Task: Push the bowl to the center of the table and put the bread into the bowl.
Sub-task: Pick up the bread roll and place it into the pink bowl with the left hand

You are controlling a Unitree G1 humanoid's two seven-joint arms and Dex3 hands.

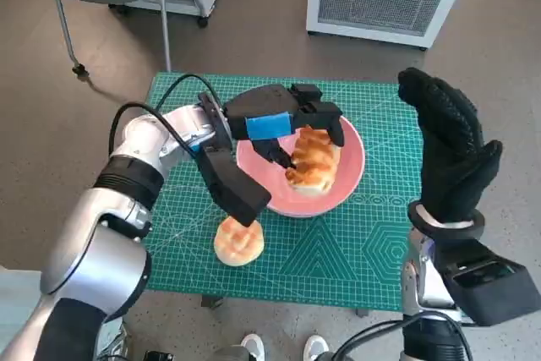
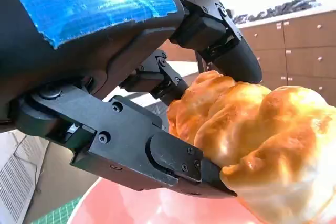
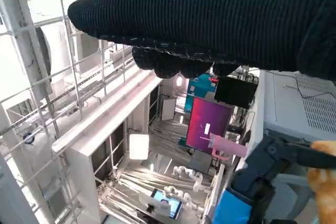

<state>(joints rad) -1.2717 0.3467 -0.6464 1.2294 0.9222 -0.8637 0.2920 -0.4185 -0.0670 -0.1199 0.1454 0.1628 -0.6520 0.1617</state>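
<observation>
Pink bowl (image 1: 347,188); only head view shows round bun (image 1: 238,241).

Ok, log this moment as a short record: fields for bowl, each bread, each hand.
bowl: pink bowl on the green mat, about mid-table
held bread: long golden bread over the bowl, gripped by the left hand
other bread: round bun on the mat, outside the bowl on the robot's side
right hand: gloved right hand raised at the table's right edge, holding nothing

The left robot hand (image 1: 283,124) hides part of the bread (image 1: 313,161) and bowl (image 1: 351,183).
</observation>
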